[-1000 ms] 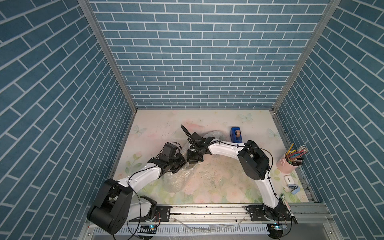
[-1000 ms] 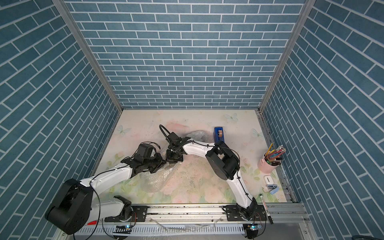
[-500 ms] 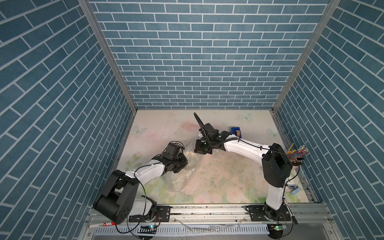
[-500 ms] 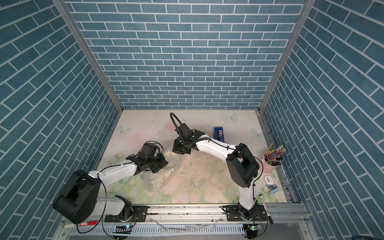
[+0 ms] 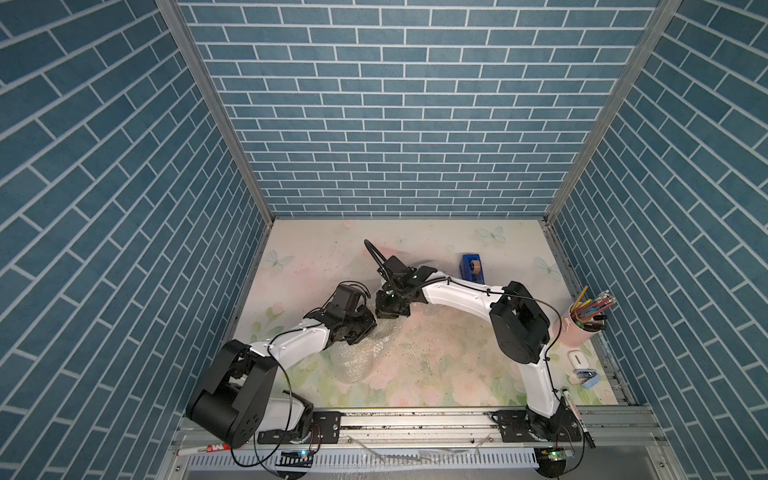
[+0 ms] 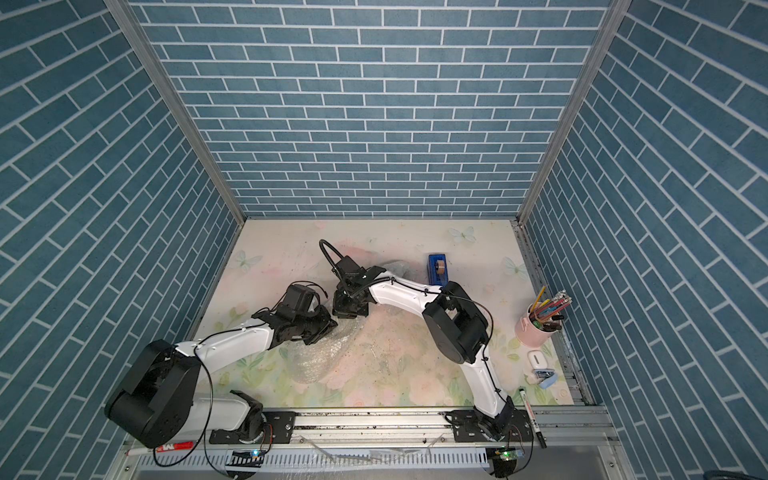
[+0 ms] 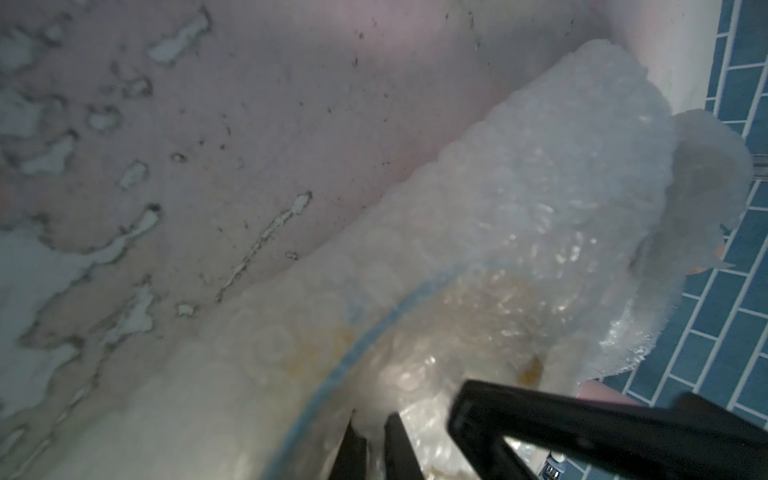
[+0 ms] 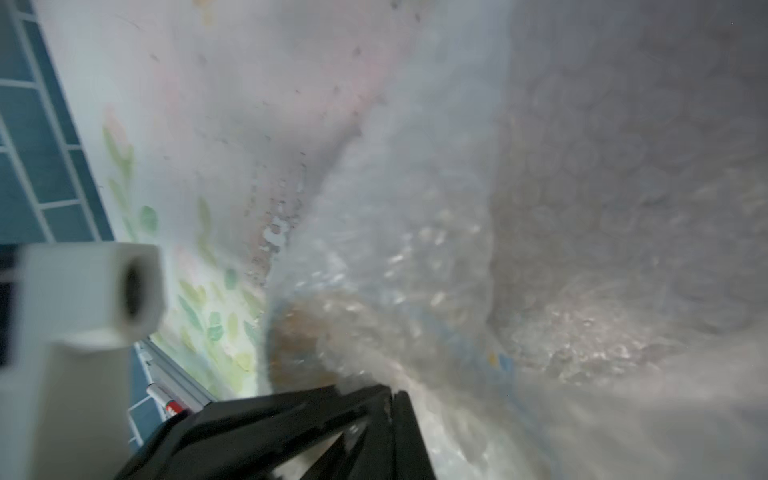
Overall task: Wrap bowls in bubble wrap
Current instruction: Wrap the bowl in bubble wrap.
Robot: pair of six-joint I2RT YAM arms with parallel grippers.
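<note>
left claw [image 7: 372,422] barely parted around bubble wrap [image 7: 540,187]; right claw [image 8: 392,394] pinching it.

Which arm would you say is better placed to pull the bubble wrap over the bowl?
Right, probably. The right gripper is shut at the edge of the bubble wrap lying over the bowl. The left gripper sits at the same bundle with jaws slightly apart, so its hold looks doubtful.

Marker [image 5: 208,448] by front rail: red label, "M" legible; rest too small; no other txt.
</note>
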